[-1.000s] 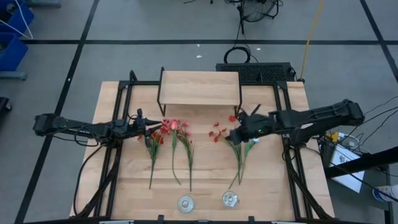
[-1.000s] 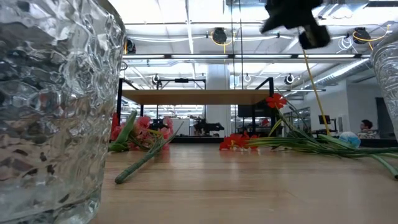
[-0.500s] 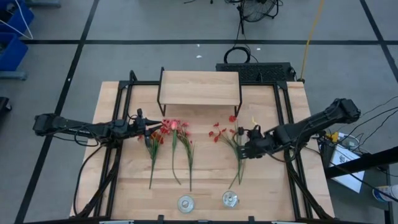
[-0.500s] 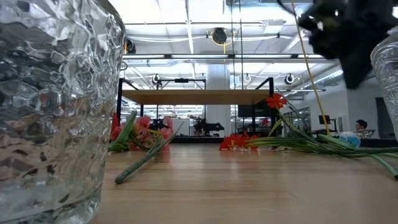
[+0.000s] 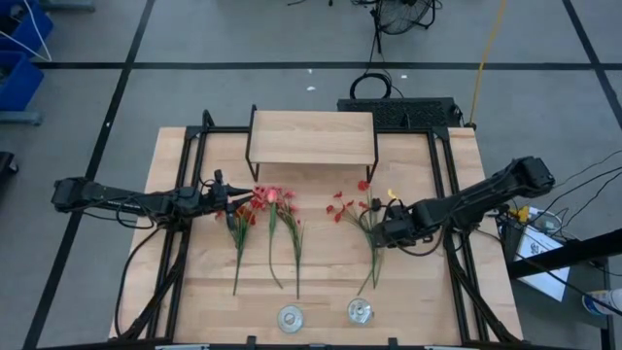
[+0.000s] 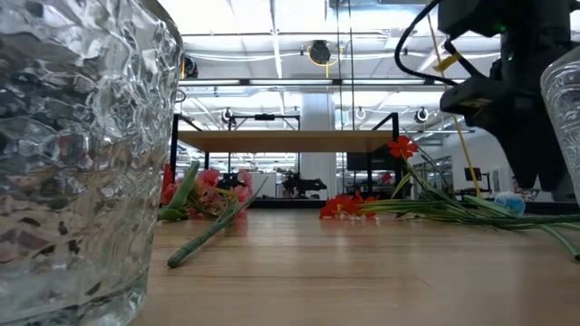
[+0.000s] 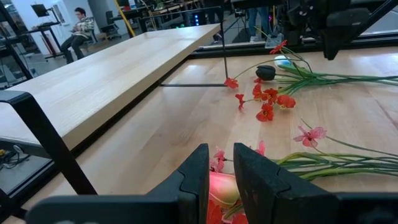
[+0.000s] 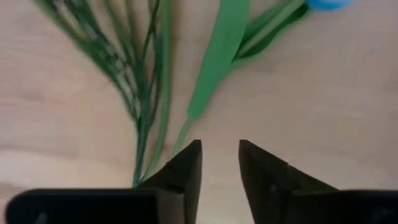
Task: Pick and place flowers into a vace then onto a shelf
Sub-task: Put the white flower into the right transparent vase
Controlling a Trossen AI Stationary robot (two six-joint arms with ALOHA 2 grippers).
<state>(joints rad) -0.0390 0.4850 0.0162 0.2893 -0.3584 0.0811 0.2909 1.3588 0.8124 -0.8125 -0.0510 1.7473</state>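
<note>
Two bunches of flowers lie flat on the table: a red and pink one [image 5: 267, 209] on the left and a red one [image 5: 364, 219] on the right, stalks toward the near edge. My right gripper [image 8: 221, 155] points down, open, just above the right bunch's green stalks [image 8: 146, 93] and a leaf [image 8: 214, 56]. My left gripper [image 7: 221, 163] lies nearly level at the left bunch's blossoms [image 7: 224, 186], open by a narrow gap. The shelf [image 5: 313, 136] stands at the far middle. Two glass vases [image 5: 290, 317] [image 5: 361, 311] stand at the near edge.
Black frame rails [image 5: 185, 243] run along both sides of the table. In the low view the left vase [image 6: 82, 154] fills the foreground and the other vase [image 6: 564, 100] is cut off at the right. A person [image 7: 78, 28] sits in the room beyond.
My right gripper has come down from beside the shelf's right end onto the right bunch, moving toward the near edge, and has tipped from a slant to point down. The flowers lie as before.
</note>
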